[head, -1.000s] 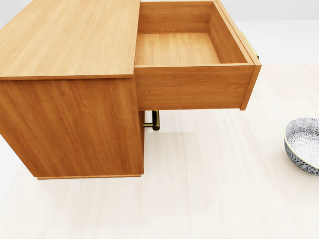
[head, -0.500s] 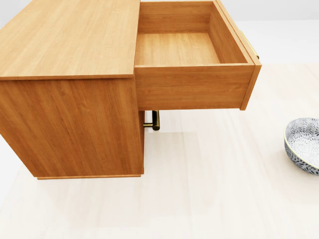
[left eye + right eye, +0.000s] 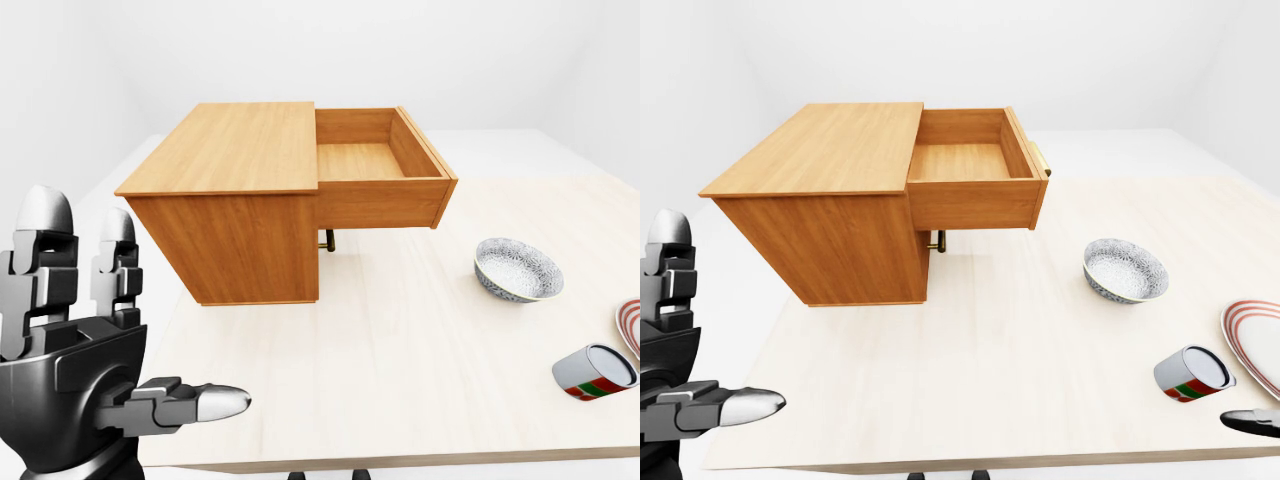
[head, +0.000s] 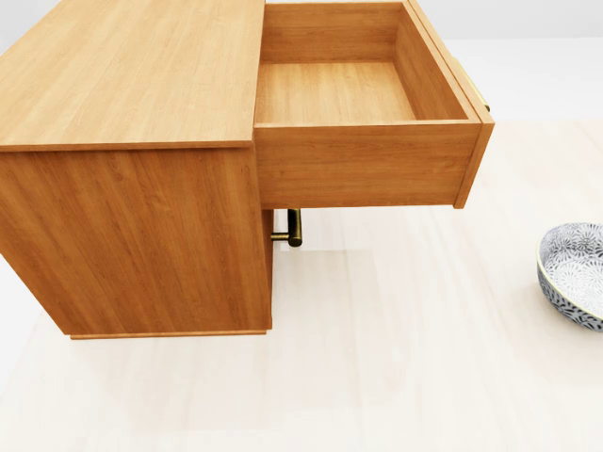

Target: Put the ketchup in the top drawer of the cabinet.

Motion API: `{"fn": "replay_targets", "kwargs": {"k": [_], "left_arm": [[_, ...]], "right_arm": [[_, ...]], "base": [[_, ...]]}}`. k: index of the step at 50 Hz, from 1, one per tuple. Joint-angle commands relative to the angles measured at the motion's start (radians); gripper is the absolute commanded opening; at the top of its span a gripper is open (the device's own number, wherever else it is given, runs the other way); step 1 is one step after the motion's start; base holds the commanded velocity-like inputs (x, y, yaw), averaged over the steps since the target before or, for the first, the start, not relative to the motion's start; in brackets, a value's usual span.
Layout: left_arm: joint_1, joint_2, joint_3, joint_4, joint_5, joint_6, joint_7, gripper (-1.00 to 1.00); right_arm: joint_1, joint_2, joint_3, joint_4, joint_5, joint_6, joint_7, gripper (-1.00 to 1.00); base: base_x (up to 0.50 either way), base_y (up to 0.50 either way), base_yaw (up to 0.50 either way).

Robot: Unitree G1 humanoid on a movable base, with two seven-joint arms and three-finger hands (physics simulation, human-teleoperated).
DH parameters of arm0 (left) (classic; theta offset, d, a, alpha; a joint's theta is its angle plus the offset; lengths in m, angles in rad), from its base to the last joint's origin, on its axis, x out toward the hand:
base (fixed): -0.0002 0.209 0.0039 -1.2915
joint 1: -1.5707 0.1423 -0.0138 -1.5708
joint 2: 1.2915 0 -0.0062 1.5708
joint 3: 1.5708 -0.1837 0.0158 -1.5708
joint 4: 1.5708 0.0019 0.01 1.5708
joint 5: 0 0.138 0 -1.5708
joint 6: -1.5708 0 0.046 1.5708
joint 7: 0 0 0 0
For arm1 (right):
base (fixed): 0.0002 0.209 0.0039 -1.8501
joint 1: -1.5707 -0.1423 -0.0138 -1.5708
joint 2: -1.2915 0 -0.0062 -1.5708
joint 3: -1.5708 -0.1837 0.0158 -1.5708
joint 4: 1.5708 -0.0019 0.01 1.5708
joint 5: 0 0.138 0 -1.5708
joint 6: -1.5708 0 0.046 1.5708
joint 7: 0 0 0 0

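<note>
The wooden cabinet (image 3: 235,215) stands on the pale table at the upper left. Its top drawer (image 3: 372,165) is pulled out to the right and is empty inside; the head view shows it close up (image 4: 339,94). No ketchup bottle shows in any view. My left hand (image 3: 140,310) is raised at the bottom left of the left-eye view, fingers spread open and empty, well short of the cabinet. Only one dark fingertip of my right hand (image 3: 1252,422) shows at the bottom right of the right-eye view, just below a can.
A patterned bowl (image 3: 517,268) sits right of the drawer. A can with a red and green label (image 3: 1192,375) stands upright near the table's lower right edge, beside a striped plate (image 3: 1258,340). A brass handle (image 4: 294,228) shows under the open drawer.
</note>
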Motion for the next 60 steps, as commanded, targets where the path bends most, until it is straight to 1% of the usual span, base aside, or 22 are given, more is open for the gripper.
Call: {"fn": "replay_targets", "kwargs": {"k": [1, 4, 9, 12, 16, 22, 27, 36, 47, 54, 60], "left_arm": [[0.002, 0.002, -0.001, 0.0, -0.002, 0.0, 0.002, 1.0], [0.003, 0.005, -0.002, 0.0, -0.004, 0.0, 0.005, 1.0], [0.012, 0.008, -0.009, 0.0, -0.004, 0.0, 0.008, 1.0], [0.017, 0.008, -0.022, 0.0, 0.006, 0.0, 0.009, 1.0], [0.012, 0.002, -0.016, 0.0, 0.008, 0.0, 0.002, 1.0], [0.012, 0.006, -0.012, 0.0, 0.001, 0.0, 0.006, 1.0], [0.012, 0.006, -0.012, 0.0, 0.001, 0.0, 0.005, 1.0], [0.011, -0.004, -0.017, 0.0, 0.015, 0.0, -0.003, 1.0], [0.004, -0.02, -0.019, 0.0, 0.034, 0.0, -0.019, 1.0], [0.001, -0.023, -0.017, 0.0, 0.036, 0.0, -0.022, 1.0], [0.0, -0.038, -0.022, 0.0, 0.055, 0.0, -0.035, 1.0]], "right_arm": [[-0.039, -0.079, 0.088, 0.154, -0.046, 0.0, 0.0, 1.0], [-0.048, -0.096, 0.103, 0.203, -0.043, 0.0, 0.0, 1.0], [-0.078, -0.152, 0.159, 0.352, -0.032, 0.0, 0.0, 1.0], [-0.076, -0.167, 0.175, 0.37, -0.023, 0.0, 0.0, 1.0], [-0.084, -0.18, 0.196, 0.407, -0.023, 0.0, 0.0, 1.0], [-0.097, -0.203, 0.229, 0.465, -0.01, 0.0, 0.0, 1.0], [-0.114, -0.241, 0.251, 0.532, 0.009, 0.0, 0.0, 1.0], [-0.149, -0.302, 0.318, 0.679, 0.036, 0.0, 0.0, 1.0], [-0.175, -0.343, 0.383, 0.751, 0.073, 0.0, 0.0, 1.0], [-0.21, -0.369, 0.425, 0.783, 0.068, 0.0, 0.0, 1.0], [-0.253, -0.4, 0.468, 0.843, 0.07, 0.0, 0.0, 1.0]], "base": [[0.0, 0.0, 0.0], [0.0, 0.0, 0.0], [0.0, 0.0, 0.0], [0.0, 0.0, 0.0], [0.0, 0.0, 0.0], [0.0, 0.0, 0.0], [0.0, 0.0, 0.0], [0.0, 0.0, 0.0], [0.0, 0.0, 0.0], [0.0, 0.0, 0.0], [0.0, 0.0, 0.0]]}}
